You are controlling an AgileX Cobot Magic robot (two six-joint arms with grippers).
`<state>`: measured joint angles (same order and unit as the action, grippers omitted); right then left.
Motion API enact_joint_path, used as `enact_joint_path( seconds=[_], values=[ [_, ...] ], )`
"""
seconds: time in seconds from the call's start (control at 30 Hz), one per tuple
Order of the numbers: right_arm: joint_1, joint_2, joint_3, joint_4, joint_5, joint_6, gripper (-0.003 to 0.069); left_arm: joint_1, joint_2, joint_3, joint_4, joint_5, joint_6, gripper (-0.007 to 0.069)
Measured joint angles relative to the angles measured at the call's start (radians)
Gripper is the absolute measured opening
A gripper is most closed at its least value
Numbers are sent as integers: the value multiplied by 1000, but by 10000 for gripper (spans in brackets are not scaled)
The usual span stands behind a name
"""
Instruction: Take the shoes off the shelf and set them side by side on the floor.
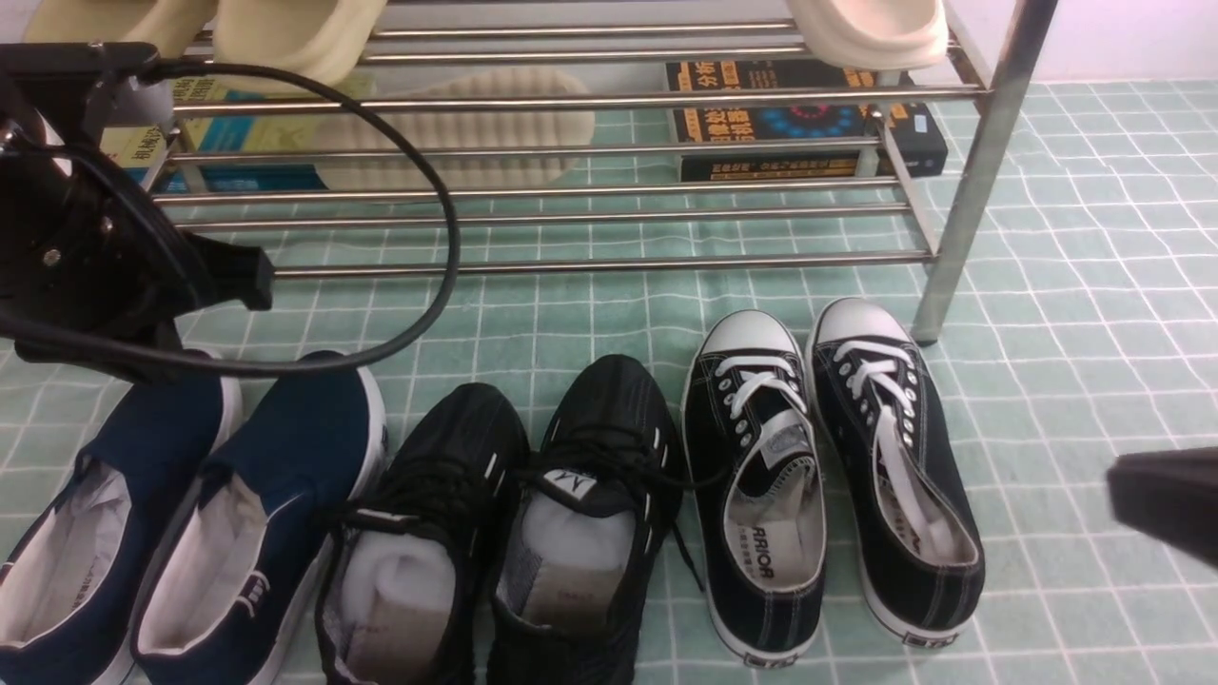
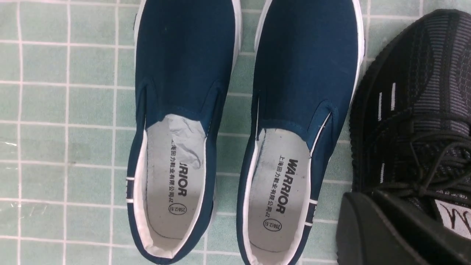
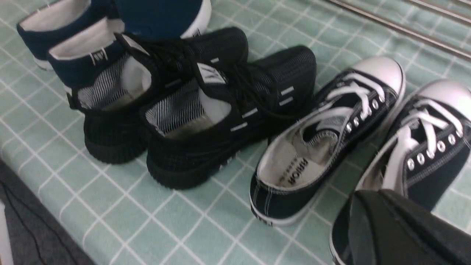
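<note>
Black sneakers (image 1: 609, 419) point toes toward shelf (image 1: 590, 264), parallel.

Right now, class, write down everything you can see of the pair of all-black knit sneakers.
The black knit sneakers stand upright on ribbed black soles on the green checked floor, toes toward the shelf, side by side, close together. Mesh-like uppers carry small white dashes; black laces are loosely tied; the right one shows a white tongue label; white paper stuffs both. A navy slip-on sits close against the left one; a white-toed canvas sneaker lies just apart on the right.
</note>
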<state>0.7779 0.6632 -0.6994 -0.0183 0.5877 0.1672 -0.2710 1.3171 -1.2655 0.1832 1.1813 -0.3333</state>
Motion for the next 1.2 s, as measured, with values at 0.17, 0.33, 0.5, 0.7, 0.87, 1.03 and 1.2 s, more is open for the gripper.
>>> enact_joint_path(
  seconds=[0.17, 0.33, 0.5, 0.7, 0.87, 1.03, 1.2],
  values=[
    [0, -35, 103, 0, -160, -1, -14, 0, 0, 0, -7, 2, -5, 57],
    [0, -44, 113, 0, -178, -1, -10, 0, 0, 0, -9, 14, -5, 65],
    [0, -44, 114, 0, -177, -1, -10, 0, 0, 0, -1, 17, -5, 67],
    [0, -44, 114, 0, -176, -1, -9, 0, 0, 0, 14, 17, -5, 71],
    [0, -52, 121, 0, -178, -1, -5, 0, 0, 0, 14, 19, -5, 72],
    [-66, -128, 202, 2, -180, -1, -1, 0, 0, 0, 18, 20, -5, 72],
    [-274, -269, 348, 4, -183, -1, 1, 0, 0, 0, 35, 19, -5, 74]
  ],
)
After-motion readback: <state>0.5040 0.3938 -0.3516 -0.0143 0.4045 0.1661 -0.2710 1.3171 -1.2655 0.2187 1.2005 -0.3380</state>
